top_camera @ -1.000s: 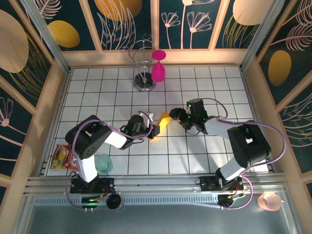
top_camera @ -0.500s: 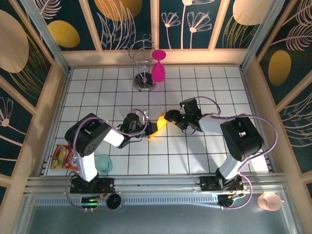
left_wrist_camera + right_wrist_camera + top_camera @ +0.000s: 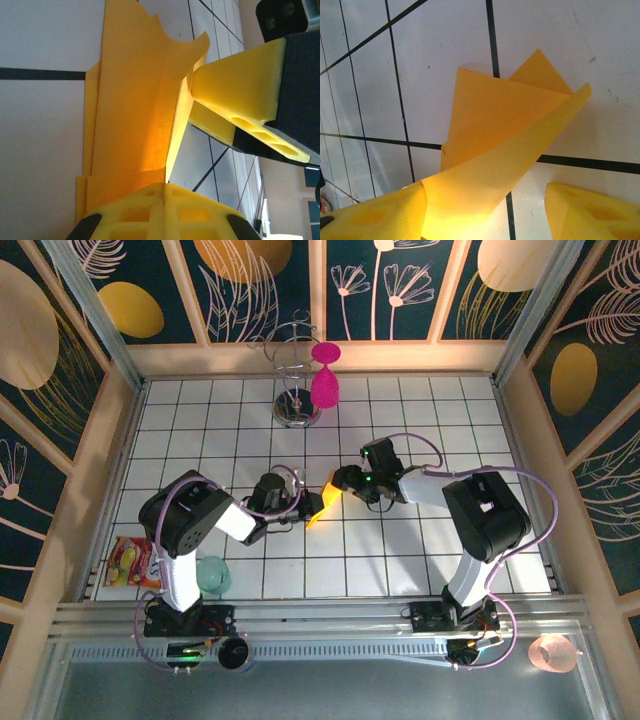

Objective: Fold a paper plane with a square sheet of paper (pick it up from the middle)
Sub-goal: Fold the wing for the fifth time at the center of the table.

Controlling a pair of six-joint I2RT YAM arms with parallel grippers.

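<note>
Raised paper (image 3: 322, 503) edge, open tiles (image 3: 400, 560) around

Black-and-white arms (image 3: 485, 520) trailing lilac cables (image 3: 552, 512) end in hands (image 3: 164, 189) with yellow, hollow-celled foam fingers (image 3: 135, 216).

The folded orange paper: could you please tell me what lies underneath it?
Beneath the folded paper is the white gridded table; a black grid line runs under it. Whatever lies directly below the folds is covered.

White gridded table (image 3: 200, 420) — dark floral walls (image 3: 420, 290).
</note>
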